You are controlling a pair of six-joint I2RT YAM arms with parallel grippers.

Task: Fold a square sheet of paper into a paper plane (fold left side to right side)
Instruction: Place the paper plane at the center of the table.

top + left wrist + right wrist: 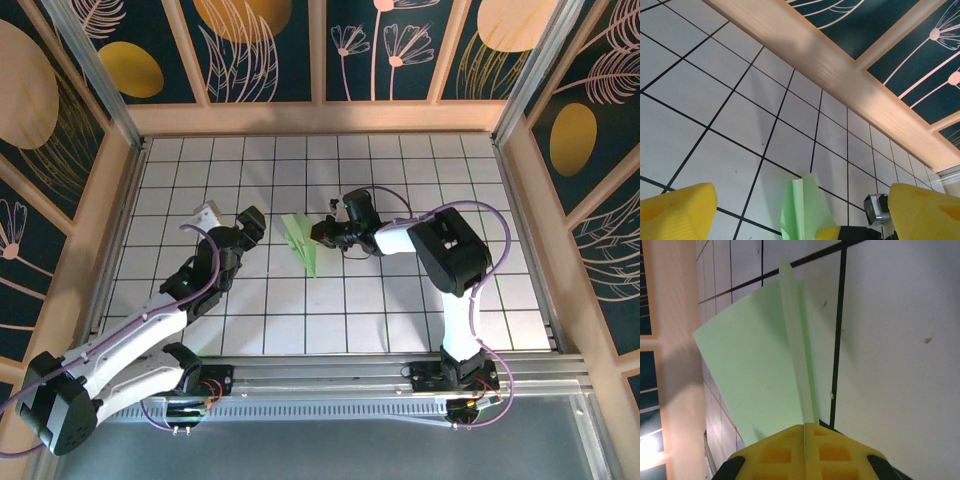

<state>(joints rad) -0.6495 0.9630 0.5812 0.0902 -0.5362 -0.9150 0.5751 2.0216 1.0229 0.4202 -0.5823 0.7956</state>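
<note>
Reaching inward, right gripper [320,232] pinches paper plane [300,242]; left gripper [252,224] gapes nearby.

The plane [300,243] is pale green paper folded into a narrow pointed dart. It sits near the middle of the tabletop [400,300], tip toward the near edge. One broad wing spreads flat; beside it a thin centre fold stands on edge, pinched in the right end effector [805,432].

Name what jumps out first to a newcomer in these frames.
The pale green paper plane at mid-table, vivid against the white grid table. The right gripper is shut on it from the right, paper fanning out of its yellow fingers. The left gripper hangs open just left of it.
</note>
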